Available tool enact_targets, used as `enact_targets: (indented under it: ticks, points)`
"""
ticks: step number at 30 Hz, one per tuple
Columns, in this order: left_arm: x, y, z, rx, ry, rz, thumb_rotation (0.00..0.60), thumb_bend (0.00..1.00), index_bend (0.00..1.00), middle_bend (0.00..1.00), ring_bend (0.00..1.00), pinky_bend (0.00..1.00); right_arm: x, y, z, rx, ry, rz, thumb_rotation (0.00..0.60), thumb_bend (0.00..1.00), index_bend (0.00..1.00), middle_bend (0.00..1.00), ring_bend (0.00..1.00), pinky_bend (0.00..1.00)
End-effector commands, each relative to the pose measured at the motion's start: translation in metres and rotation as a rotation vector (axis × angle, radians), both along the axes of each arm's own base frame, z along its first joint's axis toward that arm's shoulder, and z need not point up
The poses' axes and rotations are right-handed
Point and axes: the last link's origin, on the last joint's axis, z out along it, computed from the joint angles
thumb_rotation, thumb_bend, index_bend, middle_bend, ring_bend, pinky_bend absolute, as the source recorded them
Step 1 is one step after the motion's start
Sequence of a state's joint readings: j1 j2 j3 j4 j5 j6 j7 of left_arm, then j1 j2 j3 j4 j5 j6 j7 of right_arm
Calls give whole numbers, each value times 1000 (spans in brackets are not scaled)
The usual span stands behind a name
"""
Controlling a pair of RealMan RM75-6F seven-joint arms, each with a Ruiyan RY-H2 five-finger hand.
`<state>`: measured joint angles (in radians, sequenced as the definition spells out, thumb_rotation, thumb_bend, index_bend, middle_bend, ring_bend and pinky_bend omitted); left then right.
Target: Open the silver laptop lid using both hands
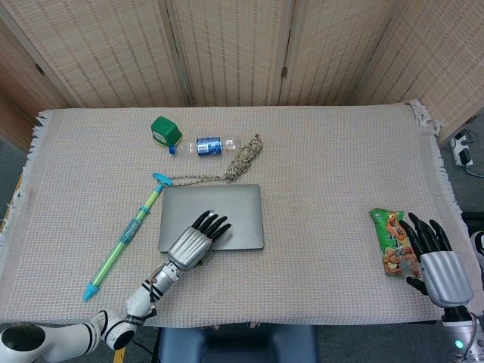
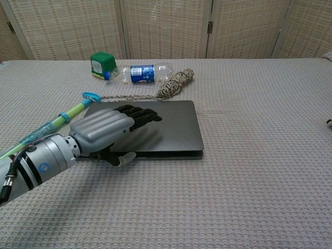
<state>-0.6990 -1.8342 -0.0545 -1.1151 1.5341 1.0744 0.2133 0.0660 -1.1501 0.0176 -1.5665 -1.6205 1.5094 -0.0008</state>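
The silver laptop (image 1: 227, 208) lies left of the table's middle, and its lid (image 2: 171, 122) is tilted up a little at the near edge. My left hand (image 1: 193, 243) is at the lid's front left corner. Its fingers (image 2: 140, 115) hover above the lid and its thumb (image 2: 123, 155) is tucked under the front edge, so it lifts the lid. My right hand (image 1: 432, 261) hovers at the table's near right corner with its fingers spread and nothing in it, far from the laptop. The chest view shows only a dark sliver at its right edge.
A snack bag (image 1: 393, 246) lies just left of my right hand. A green-and-blue tube (image 1: 125, 240) lies left of the laptop. Behind the laptop are a rope bundle (image 1: 243, 159), a plastic bottle (image 1: 208, 145) and a green box (image 1: 165, 131). Folding screens stand behind the table.
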Motion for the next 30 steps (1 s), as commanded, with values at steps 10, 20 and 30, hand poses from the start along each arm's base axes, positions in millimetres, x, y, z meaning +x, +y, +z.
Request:
enact_targets:
  ticks: [10,20,30]
  points:
    - [1,23,15,232,-96,-104,600,653,0,74,41,0,48,-11,-48,323,-7,191,600,520,0,22,88,0]
    - [18,46,31,285,-96,-134,600,652,0,73,36,0,94,-39,-90,548,41,291,600,519,0,22,76,0]
    - [23,50,36,287,-84,-128,600,652,0,73,29,0,135,-87,-136,707,-32,270,600,855,0,0,16,0]
